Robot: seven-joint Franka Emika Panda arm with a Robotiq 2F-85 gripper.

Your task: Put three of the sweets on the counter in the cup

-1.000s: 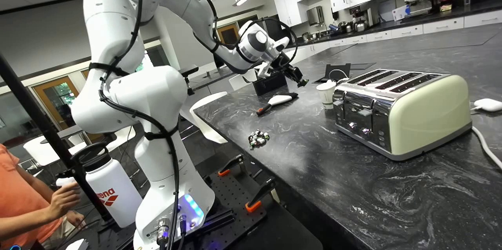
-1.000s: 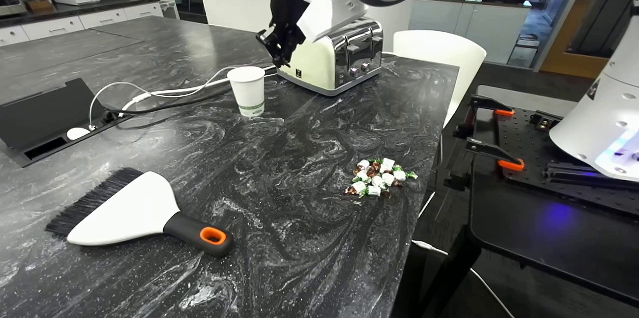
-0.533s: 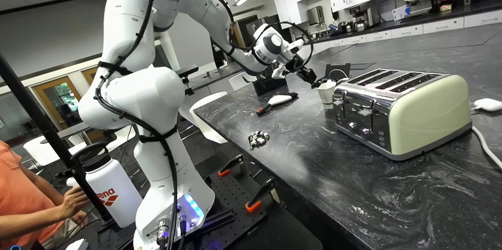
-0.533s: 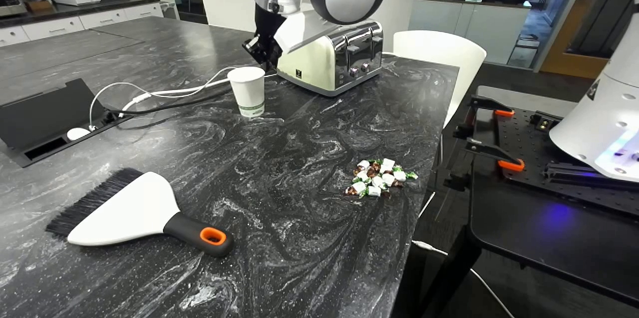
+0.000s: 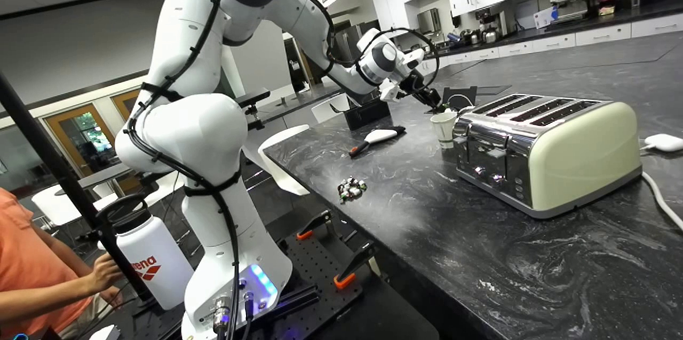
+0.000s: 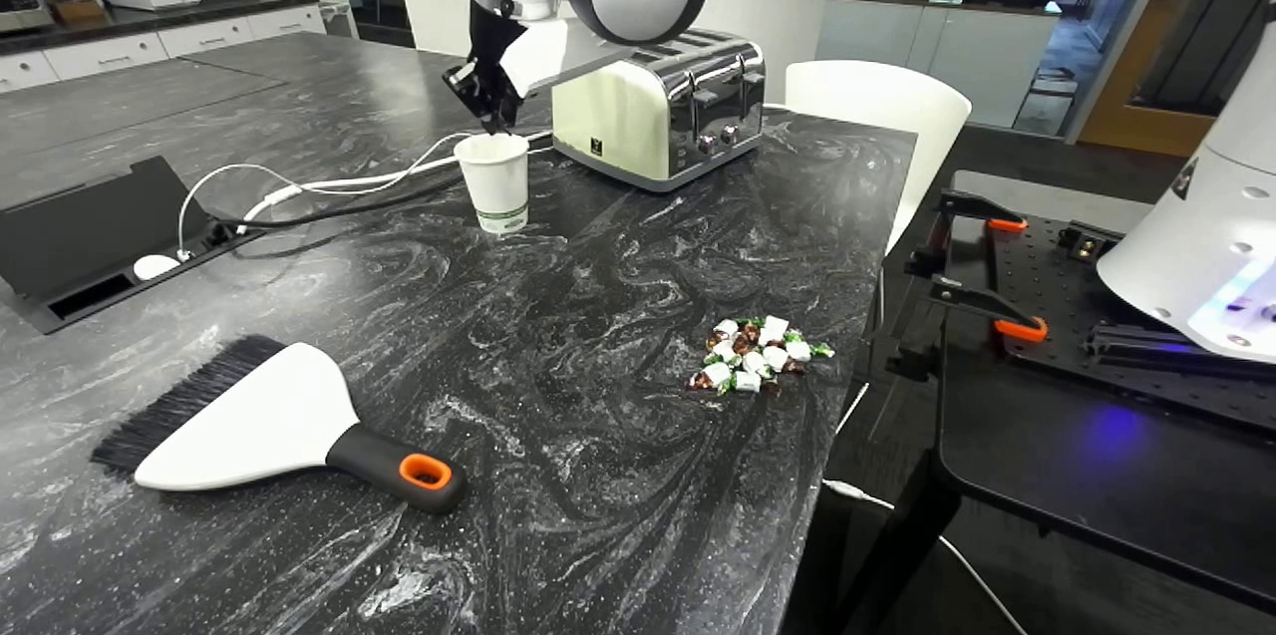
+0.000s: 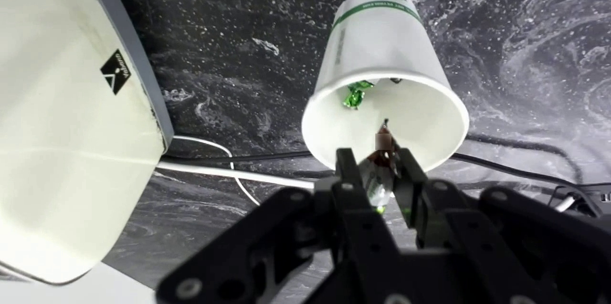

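Observation:
The cup is a white paper cup with a green band, upright on the dark marbled counter (image 6: pixel 598 476); it shows in both exterior views (image 5: pixel 444 131) (image 6: pixel 495 184) and in the wrist view (image 7: pixel 382 48). Green foil (image 7: pixel 354 96) and a small dark bit show inside it. My gripper (image 7: pixel 375 163) is shut on one sweet (image 7: pixel 378 182), silver-white with brown and green wrapper ends. In the exterior views the fingertips (image 5: pixel 437 109) (image 6: pixel 496 124) are just above the cup's rim. A pile of several sweets (image 6: pixel 755 356) lies near the counter's edge, also in an exterior view (image 5: pixel 351 189).
A cream and chrome toaster (image 5: pixel 584 158) stands beside the cup, also in an exterior view (image 6: pixel 618 122). White and black cables (image 6: pixel 349 184) run behind the cup to an open black hatch (image 6: pixel 95 226). A white brush (image 6: pixel 264 421) and a black container (image 5: pixel 368 115) are on the counter.
My gripper has moved across to the cup, with its tips now over the cup's mouth. The cup, the pile of sweets and the brush have not moved.

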